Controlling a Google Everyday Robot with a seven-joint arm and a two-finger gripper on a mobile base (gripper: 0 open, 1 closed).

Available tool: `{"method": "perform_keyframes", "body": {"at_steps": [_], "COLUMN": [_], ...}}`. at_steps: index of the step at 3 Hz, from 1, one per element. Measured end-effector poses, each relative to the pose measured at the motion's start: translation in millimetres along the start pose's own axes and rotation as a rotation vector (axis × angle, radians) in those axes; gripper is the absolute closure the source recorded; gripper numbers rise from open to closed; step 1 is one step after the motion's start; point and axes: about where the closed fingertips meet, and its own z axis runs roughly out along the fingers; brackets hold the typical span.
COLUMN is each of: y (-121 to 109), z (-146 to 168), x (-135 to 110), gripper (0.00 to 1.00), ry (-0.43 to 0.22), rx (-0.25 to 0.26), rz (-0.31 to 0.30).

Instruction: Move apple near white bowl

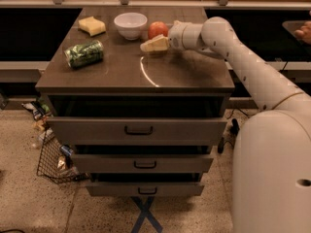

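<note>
In the camera view, the pale arm [245, 64] rose from the robot's body at the lower right of the frame and reached up and left across the dark surface [189, 74]. Its forearm ran almost level toward the upper middle, low over the surface. The tool [155, 41] sat at the end of it, pointing left, with a pale wedge-shaped part lying close to the surface. The tool was wide open and not holding anything.

The apple [158, 29] stood in the upper middle of the frame, right against the upper side of the tool and just right of the white bowl [130, 24], with a narrow gap between them. It looked round, with no clear long axis, and which way its stem pointed could not be told. The bowl stood upright, mouth up.

A yellow sponge [92, 25] lay at the upper left. A green can [84, 53] lay on its side below it, its long axis running left to right and tilted slightly.
</note>
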Motion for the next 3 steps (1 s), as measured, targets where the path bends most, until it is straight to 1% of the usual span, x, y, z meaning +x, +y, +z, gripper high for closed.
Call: {"method": "perform_keyframes", "body": {"at_steps": [1,2,3], "y": [-8,-24,-42], "z": [-30,-73,-118], "x": [-3,-14,-28], "gripper": [0.0,0.0,0.0], "ry": [-0.003,-0.031,-0.056], "rx": [0.038,0.085,0.144], "rz": [0.012,0.021,0.024]}}
